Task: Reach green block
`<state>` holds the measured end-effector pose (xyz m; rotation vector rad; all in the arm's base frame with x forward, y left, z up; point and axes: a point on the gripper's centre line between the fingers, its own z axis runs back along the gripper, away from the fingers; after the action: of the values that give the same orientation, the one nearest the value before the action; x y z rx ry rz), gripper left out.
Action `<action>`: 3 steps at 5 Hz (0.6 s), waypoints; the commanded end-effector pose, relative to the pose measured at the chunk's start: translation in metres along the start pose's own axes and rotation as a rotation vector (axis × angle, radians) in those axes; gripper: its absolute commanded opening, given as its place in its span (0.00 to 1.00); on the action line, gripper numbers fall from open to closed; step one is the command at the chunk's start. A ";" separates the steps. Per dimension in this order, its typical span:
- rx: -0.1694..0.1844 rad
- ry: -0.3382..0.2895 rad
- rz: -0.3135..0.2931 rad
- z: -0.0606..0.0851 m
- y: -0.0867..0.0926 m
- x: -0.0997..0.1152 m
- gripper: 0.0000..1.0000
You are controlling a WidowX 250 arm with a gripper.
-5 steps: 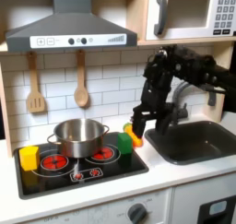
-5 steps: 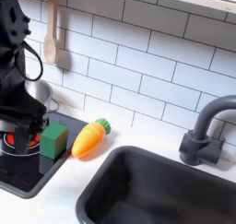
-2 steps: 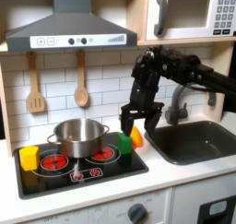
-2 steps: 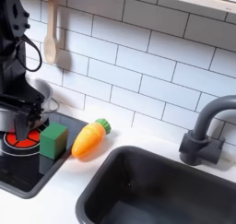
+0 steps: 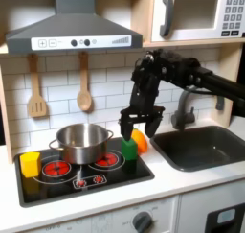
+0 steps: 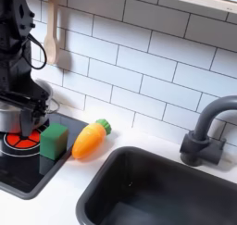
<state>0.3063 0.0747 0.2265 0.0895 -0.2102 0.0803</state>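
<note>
The green block [image 5: 130, 149] is a small bright green cube on the right edge of the stove top, with an orange carrot toy [image 5: 142, 141] close by its right side in the first exterior view. In the second exterior view the green block [image 6: 54, 141] stands just left of the carrot toy [image 6: 90, 139]. My black gripper [image 5: 135, 128] hangs open a little above the block and holds nothing. In the second exterior view the gripper [image 6: 23, 116] sits just left of the block, over the red burner.
A steel pot [image 5: 81, 141] stands on the black stove [image 5: 57, 185], with a yellow block [image 5: 31, 163] at the stove's left end. The dark sink [image 5: 206, 147] and faucet [image 6: 205, 129] lie right of the carrot. Wooden utensils [image 5: 84, 91] hang on the tiled wall.
My arm has swung left in the first exterior view, carrying the open gripper from beside the carrot to above the green block. The block and carrot have not moved.
</note>
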 end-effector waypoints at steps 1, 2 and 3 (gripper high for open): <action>-0.009 0.007 -0.016 -0.017 0.000 0.011 1.00; -0.004 0.007 -0.049 -0.024 -0.002 0.013 1.00; -0.001 -0.001 -0.048 -0.026 -0.003 0.016 1.00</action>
<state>0.3274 0.0786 0.2061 0.0928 -0.2136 0.0475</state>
